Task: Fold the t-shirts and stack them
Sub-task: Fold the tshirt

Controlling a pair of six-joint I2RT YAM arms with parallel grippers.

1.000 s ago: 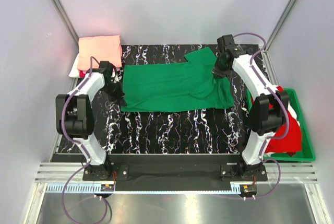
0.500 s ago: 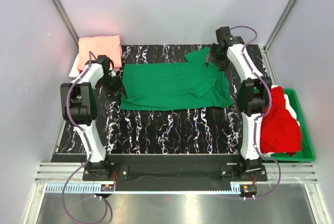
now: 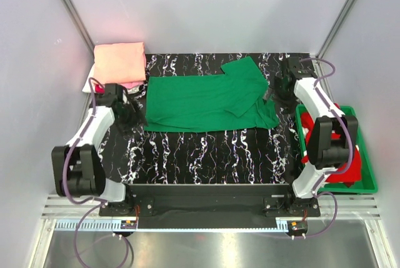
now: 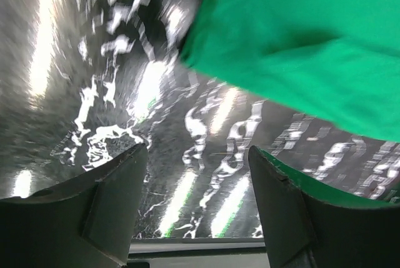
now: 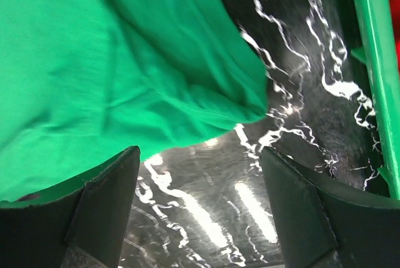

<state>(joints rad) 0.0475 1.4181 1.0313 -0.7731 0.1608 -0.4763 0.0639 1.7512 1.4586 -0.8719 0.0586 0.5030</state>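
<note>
A bright green t-shirt (image 3: 206, 101) lies spread on the black marbled mat, folded lengthwise, one sleeve laid over its right half. My left gripper (image 3: 130, 113) hovers just off its left edge, open and empty; the left wrist view shows the green t-shirt (image 4: 312, 37) ahead of the bare gap between the fingers (image 4: 109, 199). My right gripper (image 3: 274, 90) sits off the shirt's right edge, also open and empty, with the green t-shirt (image 5: 112, 62) in front of it. A salmon-peach folded shirt (image 3: 120, 60) tops a stack at the back left. A red shirt (image 3: 345, 155) lies in the bin.
A rigid green plastic bin (image 3: 369, 168) stands at the right of the mat, its rim (image 5: 375, 62) close to my right gripper. White and pink cloth (image 3: 90, 84) peeks from under the peach stack. Grey walls enclose the workspace.
Both grippers let go of the green t-shirt's ends and opened. Each arm has drawn back outward from the shirt, left arm to the left, right arm to the right.
</note>
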